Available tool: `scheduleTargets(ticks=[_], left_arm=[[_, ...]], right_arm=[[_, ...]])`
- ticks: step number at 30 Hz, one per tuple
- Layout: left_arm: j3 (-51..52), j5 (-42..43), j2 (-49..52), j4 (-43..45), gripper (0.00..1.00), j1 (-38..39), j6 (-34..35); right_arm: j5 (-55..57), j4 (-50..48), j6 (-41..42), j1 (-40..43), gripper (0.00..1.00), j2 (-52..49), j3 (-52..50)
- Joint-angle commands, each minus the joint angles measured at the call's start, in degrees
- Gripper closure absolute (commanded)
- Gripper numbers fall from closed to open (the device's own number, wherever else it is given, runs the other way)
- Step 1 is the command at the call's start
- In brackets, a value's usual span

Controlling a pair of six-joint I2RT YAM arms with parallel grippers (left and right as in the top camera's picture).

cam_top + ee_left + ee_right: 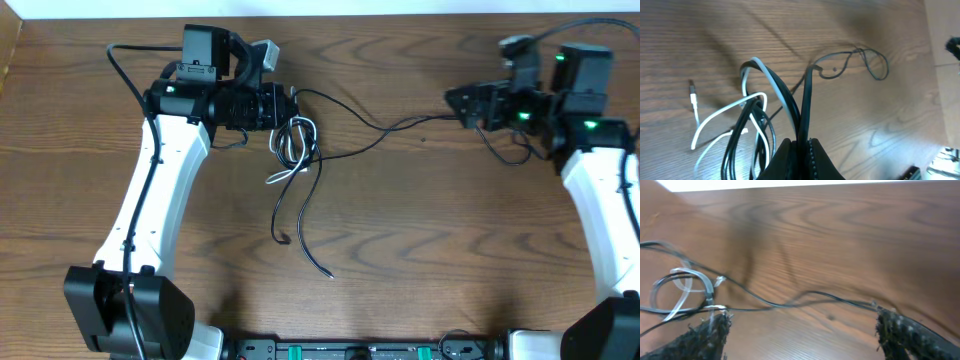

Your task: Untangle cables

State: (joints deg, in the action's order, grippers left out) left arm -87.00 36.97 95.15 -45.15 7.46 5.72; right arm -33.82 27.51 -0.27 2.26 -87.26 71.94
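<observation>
Jaws of the left gripper (pixel 801 146) are clamped on the cables (pixel 757 96), pinching a white cable (pixel 771 77) and a black cable (pixel 807 95); their loose tangle hangs in the air from it. Jaws of the right gripper (pixel 802 317) gape wide, with the black cable reaching one fingertip.

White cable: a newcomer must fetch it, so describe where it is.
Above the wooden table, find the left gripper. The bundle of loops it pinches includes the white cable, the only pale cord among black cables.
</observation>
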Motion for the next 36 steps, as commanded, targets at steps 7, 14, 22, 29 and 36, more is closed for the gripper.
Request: scheduleTargets(ticks=[7,14,22,29,36], left_arm=[[-0.4,3.1,-1.0,0.0,0.92,1.9,-1.0],[-0.4,3.1,-1.0,0.0,0.93,1.9,-1.0],[-0.4,2.4,-1.0,0.0,0.92,3.3,-0.8],[-0.3,-3.7,-1.0,0.0,0.93,6.0,-0.8],[-0.3,-7.8,-1.0,0.1,0.92,7.6,-0.8]], right_arm=[[-2.8,-6.3,14.4,-7.4,0.21,-3.0,0.6],[-2.8,-11.1,27.9,-10.4,0.27,-7.4,0.6],[-2.5,-21.2,44.1,-17.4,0.29,-11.1,0.6],[3.8,-23.1,59.7,-22.8,0.28,-11.3,0.6],[4.8,-25.0,68.1,-24.8,0.33,-11.3,0.6]])
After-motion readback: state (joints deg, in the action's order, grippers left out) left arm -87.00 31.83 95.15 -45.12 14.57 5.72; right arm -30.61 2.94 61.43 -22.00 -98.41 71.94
